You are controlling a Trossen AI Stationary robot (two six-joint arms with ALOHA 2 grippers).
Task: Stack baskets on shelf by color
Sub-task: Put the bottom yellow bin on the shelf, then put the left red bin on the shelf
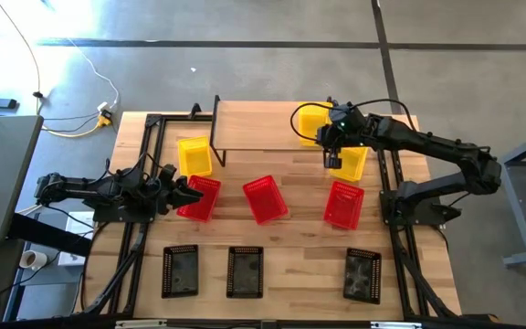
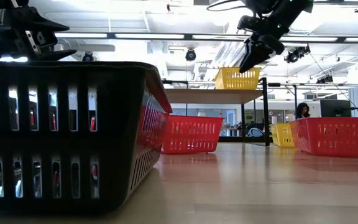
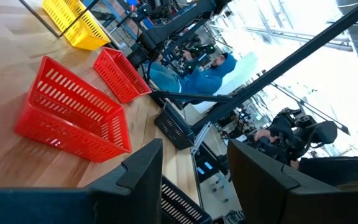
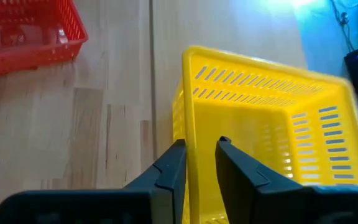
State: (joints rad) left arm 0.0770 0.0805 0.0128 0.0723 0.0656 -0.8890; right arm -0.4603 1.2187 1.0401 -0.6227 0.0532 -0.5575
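No writing is readable. Beside the shelf (image 1: 263, 126), the right gripper (image 4: 199, 163) straddles a yellow basket's (image 4: 272, 118) wall, fingers narrow. The left gripper (image 1: 183, 189), fingers apart, hangs just above a red basket (image 1: 201, 199).

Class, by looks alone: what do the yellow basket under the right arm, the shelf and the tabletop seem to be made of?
Yellow basket: probably moulded plastic, given its even glossy colour and neat slotted walls.
Shelf: pale board that looks like wood, on thin black legs, likely metal.
Tabletop: light wood, showing plank seams and grain, with a matte finish.
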